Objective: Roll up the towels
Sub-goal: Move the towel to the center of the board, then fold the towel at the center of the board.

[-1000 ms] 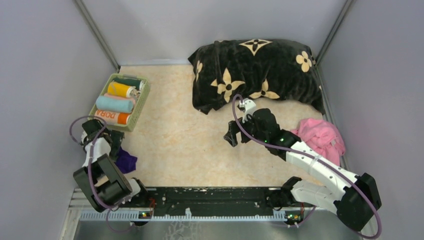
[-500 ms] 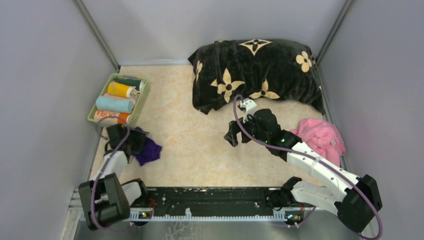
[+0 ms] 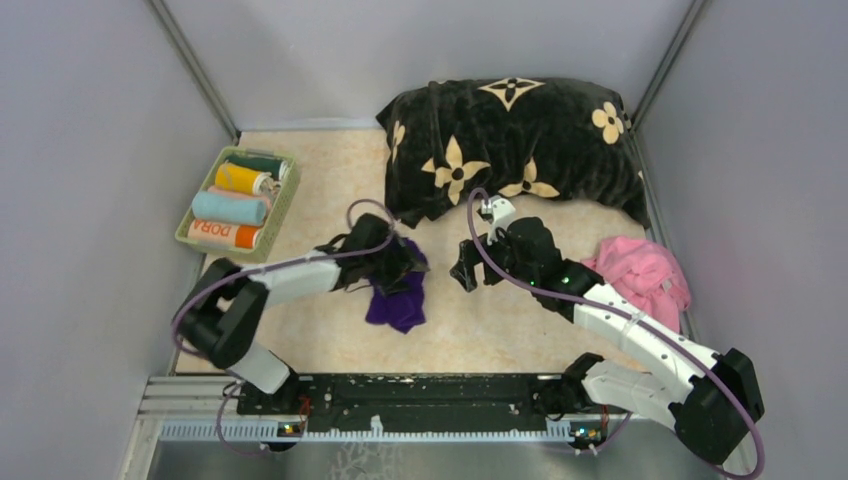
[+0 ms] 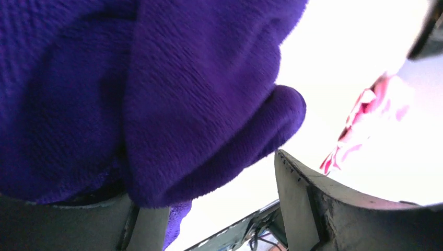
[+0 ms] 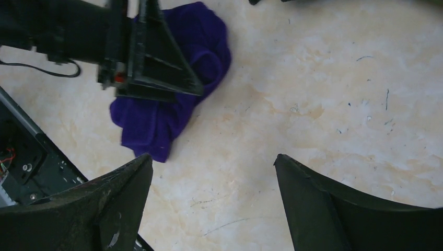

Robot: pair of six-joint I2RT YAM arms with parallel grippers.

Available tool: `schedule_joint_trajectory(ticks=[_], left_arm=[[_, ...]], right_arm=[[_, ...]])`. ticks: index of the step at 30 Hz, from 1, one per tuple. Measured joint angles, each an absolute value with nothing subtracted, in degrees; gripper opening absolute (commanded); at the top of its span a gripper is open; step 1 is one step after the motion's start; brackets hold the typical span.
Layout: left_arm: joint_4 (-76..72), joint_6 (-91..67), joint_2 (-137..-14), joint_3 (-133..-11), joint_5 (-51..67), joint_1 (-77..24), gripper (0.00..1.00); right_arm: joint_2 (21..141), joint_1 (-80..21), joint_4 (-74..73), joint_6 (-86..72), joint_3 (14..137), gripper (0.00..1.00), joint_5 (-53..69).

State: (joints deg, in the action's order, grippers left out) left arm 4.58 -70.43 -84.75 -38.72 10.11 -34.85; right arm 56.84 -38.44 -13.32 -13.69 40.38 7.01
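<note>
Beige counter, grey walls. Purple towel (image 3: pixel 398 292) at counter middle, bunched, just let go by left gripper (image 3: pixel 392 264). Right gripper (image 5: pixel 211 172) beside it, wide apart, holding nothing. Towel looks soft, light, floppy; best grab at corner, spread flat, then roll.

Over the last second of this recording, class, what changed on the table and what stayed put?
The left arm swung from the near-left corner to the middle of the table, carrying the purple towel in its fingers; the towel now lies at the centre, near the right fingers. The right arm, cushion, pink towel and basket of rolled towels stayed as they were.
</note>
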Motion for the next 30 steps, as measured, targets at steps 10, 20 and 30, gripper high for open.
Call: schedule_joint_trajectory(ticks=[10,20,30], left_arm=[[2.76,-57.95,-99.68,-63.22,9.13,-42.63,0.81],[5.98,-50.13,-81.84,-49.87,4.49,-36.99,0.76],[6.33,-47.33,-76.49,-34.41,8.32,-33.58,0.63]], right_arm=[[56.84,-38.44,-15.33,-14.79,40.38,0.82,4.47],[62.39,-38.44,-15.03,-17.37,40.36,0.57,9.32],[76.2,-39.29,-6.66,-22.72,40.14,0.41,16.27]])
